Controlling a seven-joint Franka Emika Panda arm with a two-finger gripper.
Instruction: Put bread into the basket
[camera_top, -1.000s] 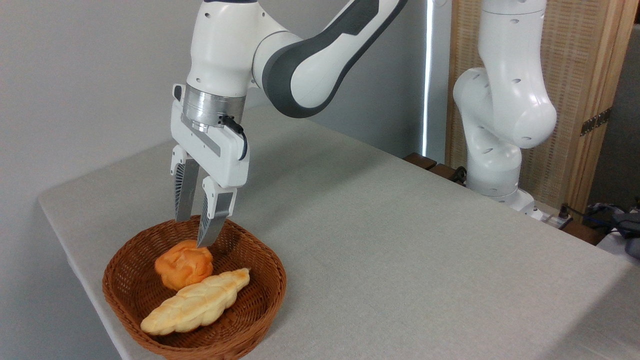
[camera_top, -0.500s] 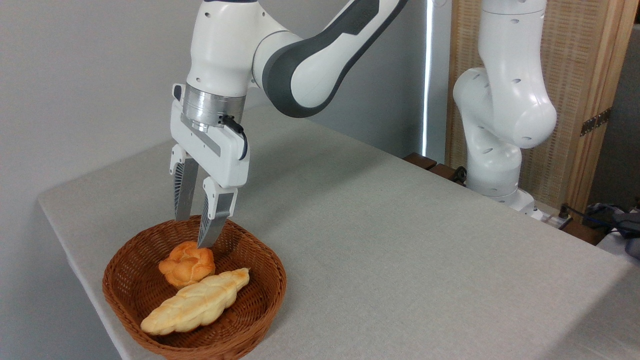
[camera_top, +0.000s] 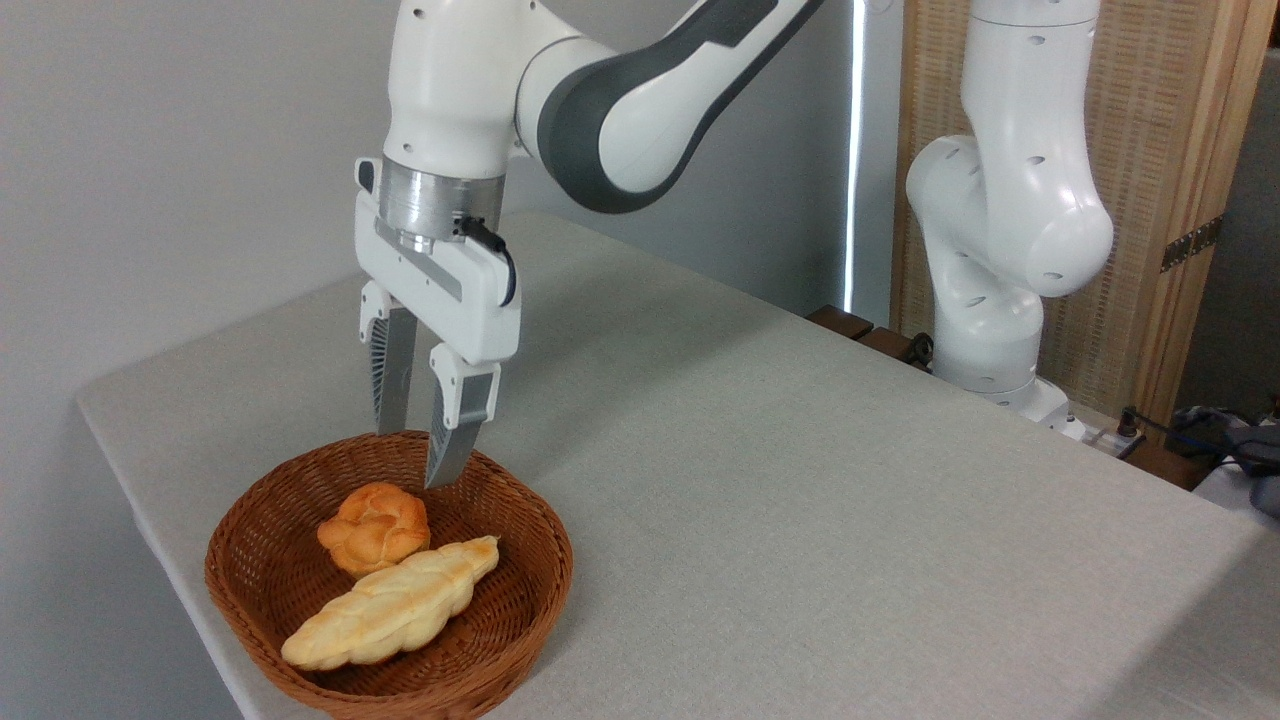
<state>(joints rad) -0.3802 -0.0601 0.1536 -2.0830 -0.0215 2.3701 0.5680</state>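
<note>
Bun lies in basket at tabletop's near left corner, touching long loaf. Gripper above, fingers apart, empty; drop looks done.

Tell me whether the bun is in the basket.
In. The bun lies inside the basket, beside the braided loaf, free of the fingers.

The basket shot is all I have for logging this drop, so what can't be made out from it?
- Basket: its near rim runs off the bottom edge of the camera view.
- Bun: its lower front is hidden by the braided loaf.
- Whether bun and loaf touch: cannot tell from this angle.
- Basket floor under both breads: covered by them.
- Gripper: the far finger's tip blends with the basket's back rim.
</note>
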